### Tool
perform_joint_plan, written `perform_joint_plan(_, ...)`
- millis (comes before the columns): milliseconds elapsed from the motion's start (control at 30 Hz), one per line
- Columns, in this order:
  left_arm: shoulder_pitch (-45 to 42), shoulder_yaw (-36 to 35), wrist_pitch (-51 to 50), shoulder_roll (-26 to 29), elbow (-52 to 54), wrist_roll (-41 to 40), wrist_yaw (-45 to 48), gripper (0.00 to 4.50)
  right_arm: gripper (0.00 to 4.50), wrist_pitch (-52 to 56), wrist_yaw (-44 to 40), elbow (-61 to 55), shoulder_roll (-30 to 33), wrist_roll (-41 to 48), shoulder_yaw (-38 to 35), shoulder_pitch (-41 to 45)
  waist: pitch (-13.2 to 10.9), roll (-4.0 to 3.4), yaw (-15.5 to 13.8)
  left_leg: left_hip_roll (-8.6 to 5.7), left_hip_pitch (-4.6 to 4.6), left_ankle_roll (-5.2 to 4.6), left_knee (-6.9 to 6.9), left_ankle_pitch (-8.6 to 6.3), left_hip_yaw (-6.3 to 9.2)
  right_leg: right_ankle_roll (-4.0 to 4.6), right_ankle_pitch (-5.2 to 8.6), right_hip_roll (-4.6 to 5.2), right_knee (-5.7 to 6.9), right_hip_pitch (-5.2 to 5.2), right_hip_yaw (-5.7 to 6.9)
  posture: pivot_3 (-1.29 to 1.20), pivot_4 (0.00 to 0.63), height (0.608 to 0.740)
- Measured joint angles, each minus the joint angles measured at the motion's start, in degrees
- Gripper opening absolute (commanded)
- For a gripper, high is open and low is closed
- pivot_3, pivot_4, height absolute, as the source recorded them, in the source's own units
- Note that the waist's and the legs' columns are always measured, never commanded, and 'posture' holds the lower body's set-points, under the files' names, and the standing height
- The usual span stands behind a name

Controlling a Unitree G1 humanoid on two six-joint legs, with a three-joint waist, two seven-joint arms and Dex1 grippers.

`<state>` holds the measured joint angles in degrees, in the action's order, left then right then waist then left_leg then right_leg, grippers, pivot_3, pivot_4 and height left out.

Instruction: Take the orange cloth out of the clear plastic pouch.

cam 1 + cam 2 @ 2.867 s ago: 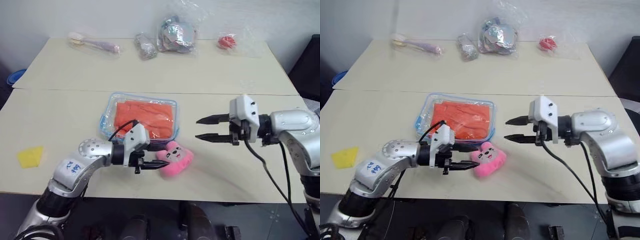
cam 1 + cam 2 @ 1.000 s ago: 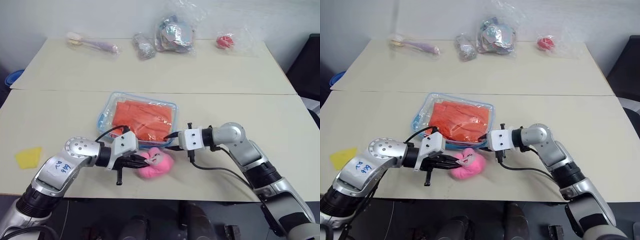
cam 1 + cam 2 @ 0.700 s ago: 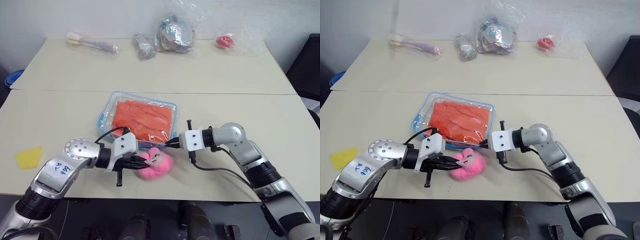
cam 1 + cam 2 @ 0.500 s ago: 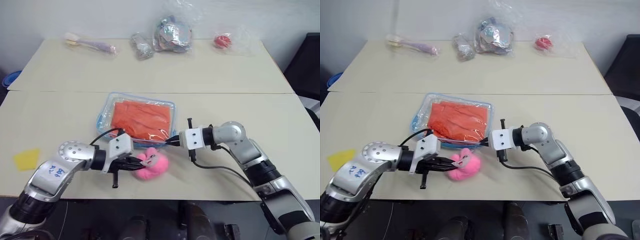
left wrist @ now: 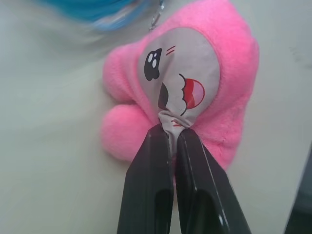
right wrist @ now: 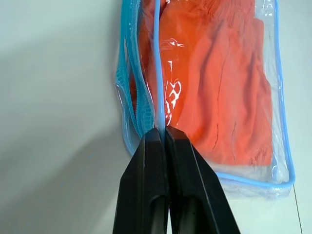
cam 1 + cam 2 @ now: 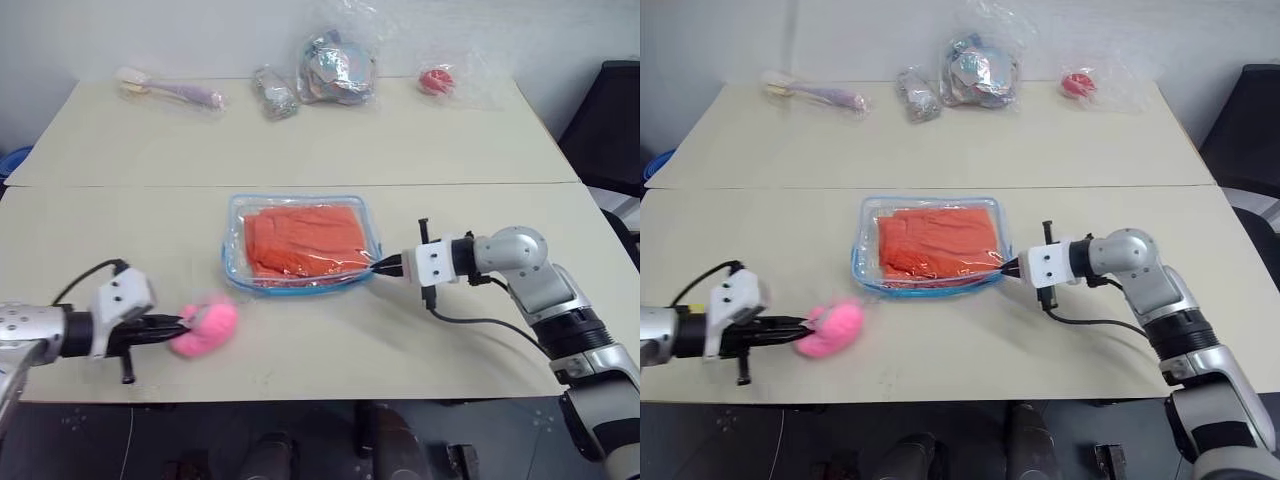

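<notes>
The left pincer, clamped on the pink plush toy, has dragged it aside; the right pincer now pinches the clear blue-edged plastic pouch, orange cloth still inside.

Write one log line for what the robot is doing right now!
left gripper: shut on pink plush toy | right gripper: shut on clear plastic pouch edge | orange cloth: inside pouch

The left gripper has its two black fingers pressed together on a pinch of the grey face patch of a pink plush toy. The toy lies on the pale table. Beyond the toy, a blurred light blue edge shows, close to its far side.
</notes>
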<state>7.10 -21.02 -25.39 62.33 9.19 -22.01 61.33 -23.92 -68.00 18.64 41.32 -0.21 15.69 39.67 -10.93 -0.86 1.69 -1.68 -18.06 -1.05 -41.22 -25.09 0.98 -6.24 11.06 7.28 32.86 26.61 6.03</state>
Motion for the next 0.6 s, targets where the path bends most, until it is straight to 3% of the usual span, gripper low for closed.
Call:
perform_joint_plan(133, -1.29, -2.44, 2.95, 0.59, -5.85, 1.18, -0.45, 0.00, 0.03, -1.79, -0.38, 0.96, 0.62, 0.58, -0.39, 0.01, -0.01, 0.00, -0.02, 0.02, -0.02, -0.01, -0.01, 0.00, -0.01, 0.00, 0.00, 0.03, 0.00, 0.00, 0.01, 0.00, 0.150, 0.740)
perform_joint_plan(300, -3.24, -2.57, 1.45, -1.22, -5.64, 0.73, -1.87, 0.00, 0.03, -0.72, -0.56, 0.89, 0.20, 1.57, -0.39, 0.02, -0.01, 0.00, -0.06, 0.03, -0.05, -0.05, 0.00, -0.02, -0.01, 0.00, 0.00, 0.09, 0.00, 0.00, 0.06, 0.00, 0.150, 0.740)
perform_joint_plan(333, -3.20, -2.19, 0.67, -1.95, -4.68, 0.53, -2.13, 0.43, 0.35, 0.30, -0.73, 0.72, 0.03, 1.85, -0.39, 0.02, -0.01, 0.00, -0.06, 0.03, -0.06, -0.05, 0.00, -0.03, -0.01, 0.00, 0.00, 0.08, -0.01, 0.00, 0.07, 0.00, 0.150, 0.740)
perform_joint_plan(400, -3.19, -1.64, -0.85, -3.79, -2.07, 0.03, -3.46, 0.81, 0.69, 3.10, -1.23, -0.62, -0.20, 2.63, -0.39, -0.10, -0.01, -0.01, -0.10, 0.03, -0.06, -0.05, -0.01, -0.03, -0.01, -0.01, 0.00, 0.10, 0.00, 0.00, 0.06, 0.00, 0.150, 0.740)
perform_joint_plan(600, -0.42, -1.61, -3.91, -6.36, 4.81, -1.09, -5.83, 2.67, 2.69, 12.27, -2.07, -8.78, -0.29, 6.79, -1.22, -3.36, -0.01, -0.02, -0.28, 0.02, -0.04, -0.05, -0.03, -0.03, 0.02, -0.01, -0.01, 0.13, 0.01, -0.02, 0.06, 0.00, 0.150, 0.740)
